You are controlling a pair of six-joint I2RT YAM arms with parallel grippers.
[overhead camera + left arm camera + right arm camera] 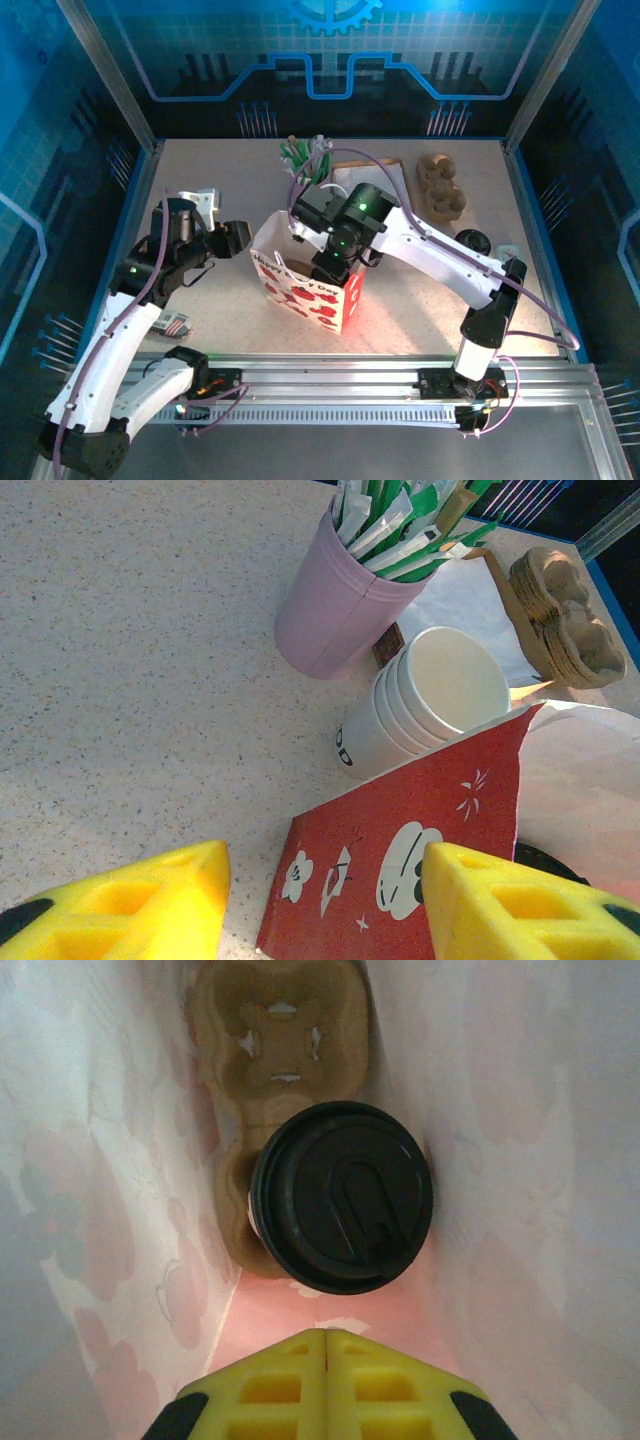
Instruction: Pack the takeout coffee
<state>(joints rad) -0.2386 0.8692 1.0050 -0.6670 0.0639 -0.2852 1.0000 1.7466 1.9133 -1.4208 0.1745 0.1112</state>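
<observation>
Closed and empty, the right jaws are held above the coffee [342, 1196], seated in a tray [283, 1030] inside the bag [70, 1180], left jaws open alongside; packing is judged done, and a straight withdrawal is called for.

The gift bag [305, 285] stands mid-table [200, 180], between the two arms. Down inside it, a carrier tray [270, 1060] lies on the bag's floor, and the takeout coffee [340, 1195] sits upright in the tray's nearer pocket, the other pocket beyond it. The right gripper [325, 1338] hangs inside the bag, above the coffee and apart from it. The left gripper [322, 880] sits just left of the bag, outside it. Behind the bag comes the stack of cups [420, 710], standing upright close to the bag's back edge. The cup of sticks [330, 600] stands just beside that stack, farther back. Off to the right, near the table's far edge, rests a pile of carrier trays [440, 185].
</observation>
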